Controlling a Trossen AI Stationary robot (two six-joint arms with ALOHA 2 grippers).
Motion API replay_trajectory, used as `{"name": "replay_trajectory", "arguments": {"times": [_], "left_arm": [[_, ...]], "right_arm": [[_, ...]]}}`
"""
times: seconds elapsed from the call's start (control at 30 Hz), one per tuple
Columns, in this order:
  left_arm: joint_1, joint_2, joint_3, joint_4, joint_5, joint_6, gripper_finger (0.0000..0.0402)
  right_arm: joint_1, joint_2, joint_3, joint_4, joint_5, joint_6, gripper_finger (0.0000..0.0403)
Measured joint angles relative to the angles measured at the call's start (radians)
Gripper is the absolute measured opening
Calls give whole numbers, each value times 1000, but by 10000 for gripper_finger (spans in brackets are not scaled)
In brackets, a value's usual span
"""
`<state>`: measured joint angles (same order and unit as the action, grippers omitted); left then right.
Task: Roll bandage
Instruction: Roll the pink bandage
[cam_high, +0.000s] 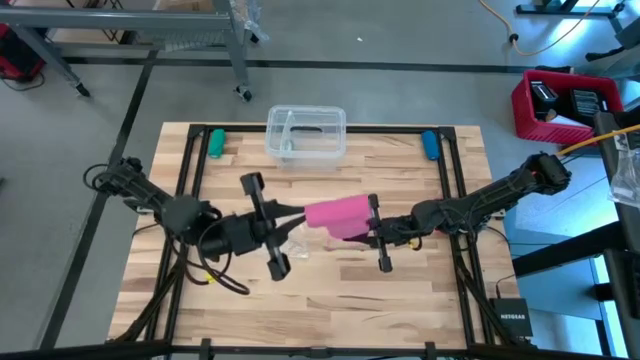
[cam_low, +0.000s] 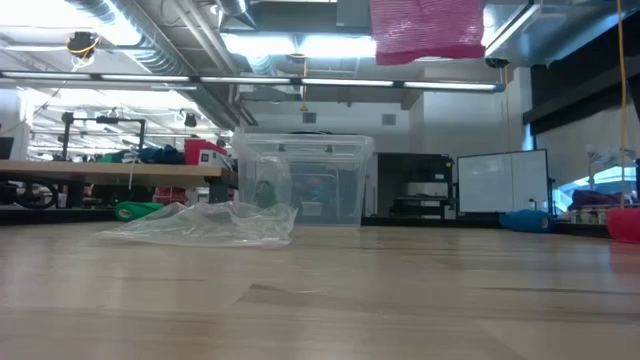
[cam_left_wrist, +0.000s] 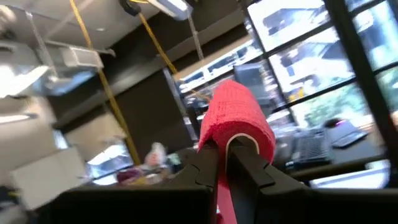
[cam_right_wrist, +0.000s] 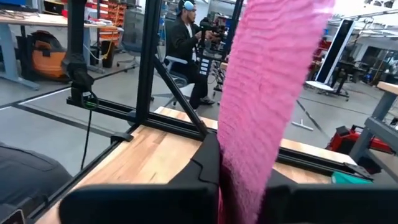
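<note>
Bandage (cam_high: 338, 214) hangs taut above the counter (cam_high: 330, 300) — left pincer (cam_high: 300, 212) clamping its rolled end, right pincer (cam_high: 368, 232) gripping the free strip, long axis running between them.

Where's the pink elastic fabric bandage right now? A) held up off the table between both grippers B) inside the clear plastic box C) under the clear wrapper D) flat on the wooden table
A: the pink elastic fabric bandage spans between the left gripper and the right gripper, and the low view shows it hanging well above the tabletop.

We see the left gripper (cam_high: 296, 211) and right gripper (cam_high: 368, 232) both clamped on the pink bandage (cam_high: 337, 215) mid-table, the clear wrapper (cam_high: 298, 240) below, the clear container (cam_high: 306, 133) behind.
</note>
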<state>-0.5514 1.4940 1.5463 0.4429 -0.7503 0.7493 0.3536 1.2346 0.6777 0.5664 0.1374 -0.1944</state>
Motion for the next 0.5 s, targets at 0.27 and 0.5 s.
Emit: {"name": "replay_trajectory", "arguments": {"times": [0.27, 0.5], "left_arm": [[28, -2, 0, 21, -169, 303, 13], [87, -2, 0, 17, -253, 446, 12]], "right_arm": [[100, 0, 0, 1, 11, 8, 3], [217, 0, 0, 17, 87, 63, 2]]}}
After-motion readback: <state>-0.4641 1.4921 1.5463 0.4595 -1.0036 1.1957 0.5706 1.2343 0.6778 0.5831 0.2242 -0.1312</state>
